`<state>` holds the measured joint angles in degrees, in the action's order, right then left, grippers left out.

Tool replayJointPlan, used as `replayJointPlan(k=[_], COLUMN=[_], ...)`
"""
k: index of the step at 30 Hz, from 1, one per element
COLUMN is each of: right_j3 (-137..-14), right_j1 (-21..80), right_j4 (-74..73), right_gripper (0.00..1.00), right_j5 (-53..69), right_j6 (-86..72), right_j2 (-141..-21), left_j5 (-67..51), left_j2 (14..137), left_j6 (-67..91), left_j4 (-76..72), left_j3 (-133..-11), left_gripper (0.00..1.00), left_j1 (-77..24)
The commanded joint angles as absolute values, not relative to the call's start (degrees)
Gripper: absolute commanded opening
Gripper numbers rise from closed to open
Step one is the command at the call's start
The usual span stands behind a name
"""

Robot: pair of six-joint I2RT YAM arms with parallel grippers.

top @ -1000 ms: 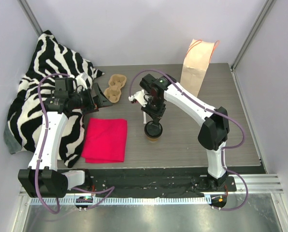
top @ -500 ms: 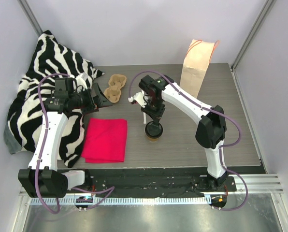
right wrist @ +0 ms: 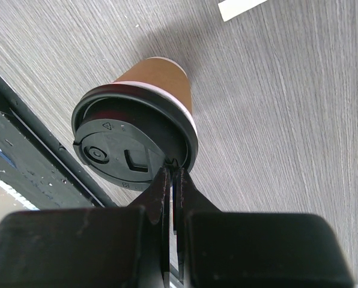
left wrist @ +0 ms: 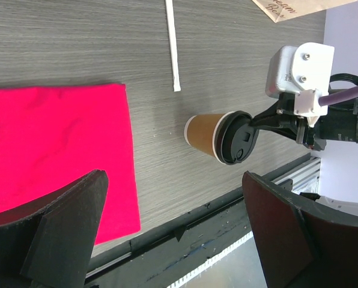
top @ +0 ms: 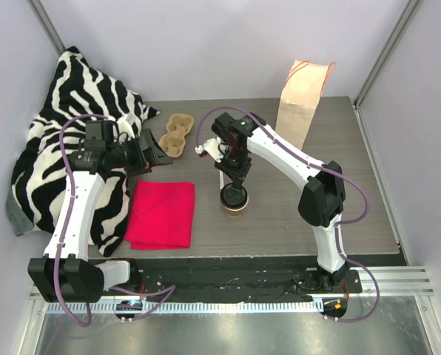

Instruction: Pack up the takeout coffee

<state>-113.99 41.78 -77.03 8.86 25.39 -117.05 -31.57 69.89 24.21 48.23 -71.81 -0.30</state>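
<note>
Takeout coffee (top: pixel 234 200), one; carrier (top: pixel 176 135), one; bag (top: pixel 303 102), one.

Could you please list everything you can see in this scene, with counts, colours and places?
takeout coffee: one, brown cup with black lid, mid-table
cup carrier: one, tan, back left of the table
paper bag: one, kraft with orange handles, standing at back right
cloth: one, pink, folded, front left
blanket: one, black-and-white zebra stripes, heaped at the left edge
straw: one, white, lying behind the coffee
table: one, grey wood grain
left fingers: two, black, open, near the carrier, holding nothing
right fingers: two, black, shut on the lid's rim
</note>
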Motion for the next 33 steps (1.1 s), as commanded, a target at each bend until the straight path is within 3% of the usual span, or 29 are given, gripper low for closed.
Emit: replayJointPlan(k=[1,9,16,26,33], right_j3=[-115.7,-113.6,-114.7,-116.4,-119.8], right_j1=[41.9,41.9,41.8,41.5,41.3], right_j4=[-86.3,-86.3,-86.3,-86.3,-86.3], right_gripper=[0.01,0.04,0.26,0.41,0.60], right_j5=[8.9,8.7,9.1,9.1,10.4], right_j6=[26.3,26.5,26.5,26.5,27.2], right_j2=[-117.5,-117.4,-118.3,-117.1,-114.2], left_j5=[-33.0,-33.1,-33.0,-34.0,-37.2], left_j2=[68.7,68.9,69.1,69.8,67.9], left_j6=[24.2,24.3,24.3,24.1,22.0], left_j4=[46.6,46.1,46.3,46.1,42.7], left_j3=[-72.1,-71.8,-72.2,-72.6,-72.0], left_gripper=[1.00,1.00,1.00,1.00,1.00], left_j1=[-0.3,-0.3,-0.3,-0.3,-0.3])
